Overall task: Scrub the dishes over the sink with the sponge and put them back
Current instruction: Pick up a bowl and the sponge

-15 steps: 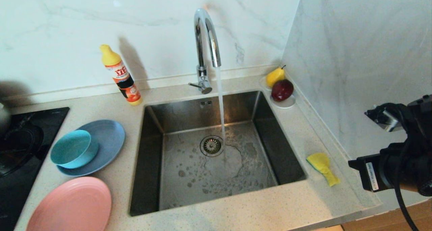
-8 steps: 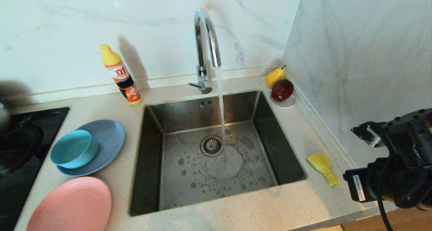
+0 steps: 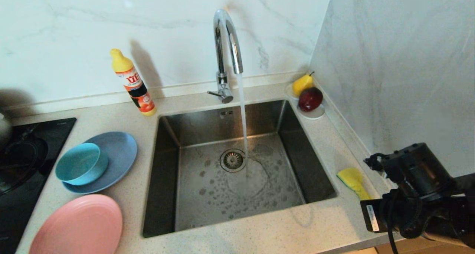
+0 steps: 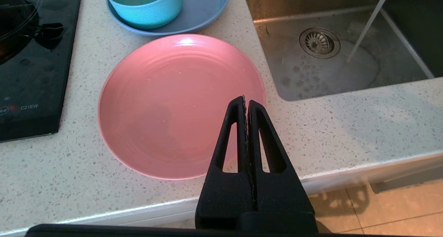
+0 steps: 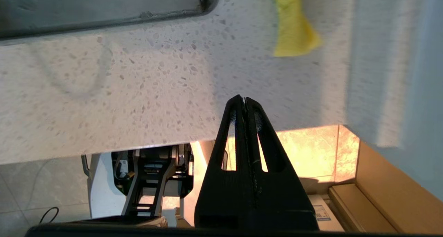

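Observation:
The pink plate (image 3: 78,226) (image 4: 180,105) lies at the counter's front left. Behind it the teal bowl (image 3: 79,164) (image 4: 145,5) sits on the grey-blue plate (image 3: 115,154) (image 4: 204,8). The yellow sponge (image 3: 352,180) (image 5: 292,26) lies on the counter to the right of the sink (image 3: 207,198) (image 4: 311,78). My right arm (image 3: 408,194) hangs at the front right corner. Its gripper (image 5: 244,99) is shut and empty, above the counter's front edge, short of the sponge. My left gripper (image 4: 245,99) is shut and empty above the pink plate's near rim.
Water runs from the faucet (image 3: 226,42) into the sink near the drain (image 3: 232,160). A detergent bottle (image 3: 133,83) stands at the back left. A saucer (image 3: 315,115) with a pear and a red fruit sits at the back right. A black stovetop (image 3: 22,161) lies far left; the side wall (image 3: 389,61) is close on the right.
My right arm has come down and leftward, ending nearer the sponge at the counter's front right corner. The left arm and the dishes have stayed put.

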Robot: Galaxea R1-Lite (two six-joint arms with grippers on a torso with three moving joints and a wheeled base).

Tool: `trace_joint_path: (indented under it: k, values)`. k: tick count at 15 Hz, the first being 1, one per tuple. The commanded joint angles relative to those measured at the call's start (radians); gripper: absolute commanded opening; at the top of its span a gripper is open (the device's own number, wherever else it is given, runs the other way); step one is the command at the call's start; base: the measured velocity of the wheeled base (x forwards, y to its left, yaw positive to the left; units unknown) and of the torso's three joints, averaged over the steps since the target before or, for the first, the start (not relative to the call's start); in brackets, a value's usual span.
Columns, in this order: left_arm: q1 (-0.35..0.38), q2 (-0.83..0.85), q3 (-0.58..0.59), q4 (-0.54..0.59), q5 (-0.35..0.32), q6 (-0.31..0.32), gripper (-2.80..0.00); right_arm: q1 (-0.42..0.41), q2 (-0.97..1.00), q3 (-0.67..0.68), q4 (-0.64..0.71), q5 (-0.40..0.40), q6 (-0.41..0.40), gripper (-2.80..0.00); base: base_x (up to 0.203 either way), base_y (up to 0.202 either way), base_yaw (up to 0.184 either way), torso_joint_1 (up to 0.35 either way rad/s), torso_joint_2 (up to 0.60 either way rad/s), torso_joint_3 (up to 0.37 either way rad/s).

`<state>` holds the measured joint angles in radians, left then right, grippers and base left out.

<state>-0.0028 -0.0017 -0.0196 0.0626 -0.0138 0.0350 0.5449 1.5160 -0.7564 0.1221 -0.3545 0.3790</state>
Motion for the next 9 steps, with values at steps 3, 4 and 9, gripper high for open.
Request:
trace_joint_path:
  k: [3, 4, 9]
  values:
    - [0.0, 0.002, 0.0, 0.0, 0.0, 0.0, -2.8, 0.0, 0.027, 0.019, -0.019, 0.0, 0.006, 0.0, 0.0, 0.0, 0.0, 0.0, 0.0, 0.0]
    - [0.001, 0.002, 0.0, 0.0, 0.0, 0.0, -2.8, 0.0, 0.03, 0.022, -0.019, 0.0, 0.006, 0.0, 0.0, 0.0, 0.0, 0.0, 0.0, 0.0]
    - [0.0, 0.002, 0.0, 0.0, 0.0, 0.0, -2.8, -0.022, 0.048, 0.022, -0.022, 0.009, 0.003, 0.0, 0.0, 0.0, 0.0, 0.0, 0.0, 0.0]
